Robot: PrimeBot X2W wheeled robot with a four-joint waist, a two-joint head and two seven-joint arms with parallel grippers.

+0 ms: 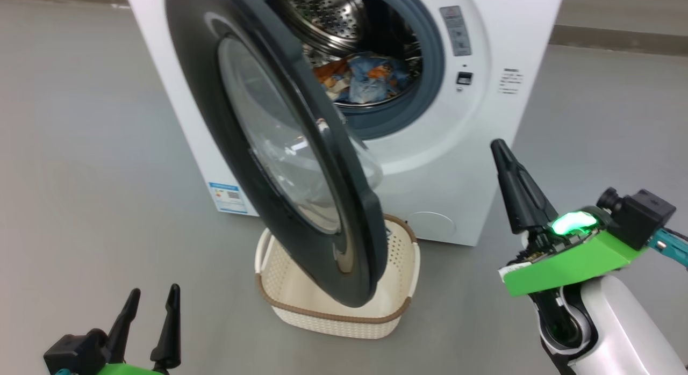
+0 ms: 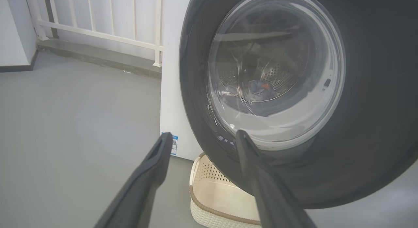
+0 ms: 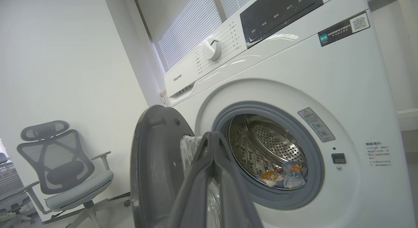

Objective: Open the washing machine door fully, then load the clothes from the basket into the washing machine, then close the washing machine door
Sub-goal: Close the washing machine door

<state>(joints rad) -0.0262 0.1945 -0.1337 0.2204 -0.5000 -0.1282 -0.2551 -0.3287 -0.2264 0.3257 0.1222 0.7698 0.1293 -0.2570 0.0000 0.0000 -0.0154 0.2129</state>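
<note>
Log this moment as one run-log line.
door: part open | clothes: in washer | basket: under door | left tool: open, free | right tool: shut, empty

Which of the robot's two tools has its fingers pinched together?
The right tool, up near the washing machine; its fingers meet in one point, while those of the left tool stand apart.

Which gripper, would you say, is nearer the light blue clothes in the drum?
Right. The right gripper faces the clothes; the left gripper faces the glossy black door.

left gripper (image 1: 153, 295): low, jaws wide apart | right gripper (image 1: 501, 150): raised, jaws pressed together
</note>
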